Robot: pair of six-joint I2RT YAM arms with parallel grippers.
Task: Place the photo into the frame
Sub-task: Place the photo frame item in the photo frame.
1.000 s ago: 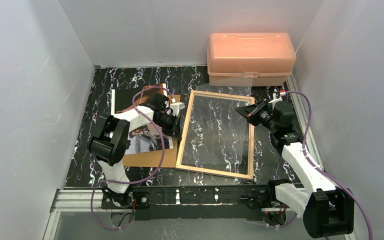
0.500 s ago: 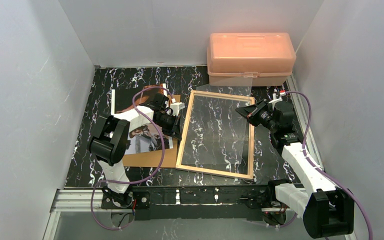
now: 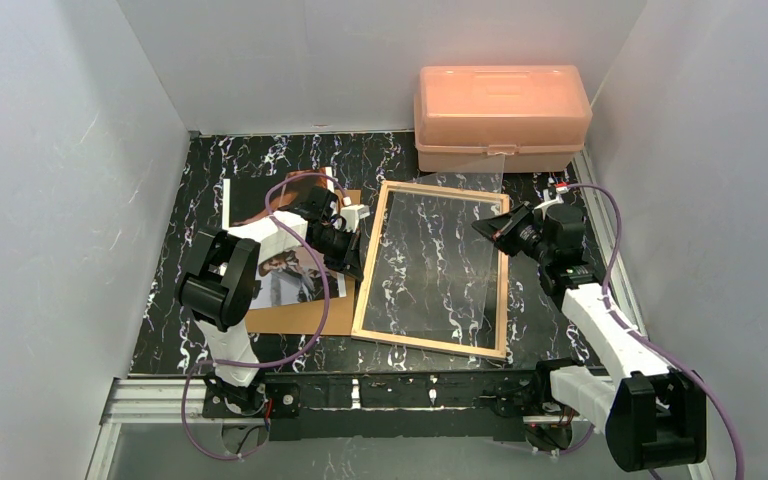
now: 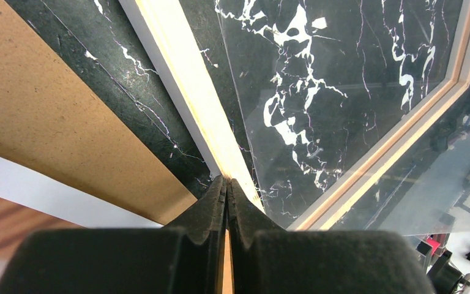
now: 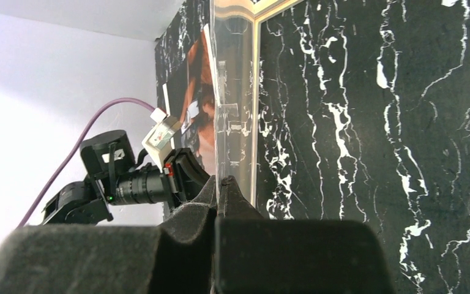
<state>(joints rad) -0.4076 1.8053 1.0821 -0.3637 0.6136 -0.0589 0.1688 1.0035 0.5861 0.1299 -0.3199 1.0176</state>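
Inspector: Frame location?

Technician: The frame (image 3: 428,345) lies flat on the black marble table (image 3: 290,155), mid-workspace between the two arms, with its light wood back facing up.

Inspector: Left pincer?

Technician: The left gripper (image 4: 226,185) is closed, with its tips against the frame's left rail. The wrist view shows both black fingertips together at the wooden strip.

Inspector: Right pincer?

Technician: The right gripper (image 5: 219,182) is clamped on the right edge of the clear pane (image 3: 440,250). The pane sits over the frame's opening. Its left edge runs just inside the left rail, and its far edge reaches past the far rail toward the orange plastic box (image 3: 500,115) at the back wall. The held edge appears raised over the right rail; how high, I cannot tell.

Inspector: Photo?

Technician: The photo (image 3: 290,278) is outside the frame, lying to its left on the brown backing board (image 3: 295,320). The left arm crosses over it and hides its middle. A dark and orange part shows at the far end, with pale figures nearer. A strip of table shows between the board and the frame's left rail.
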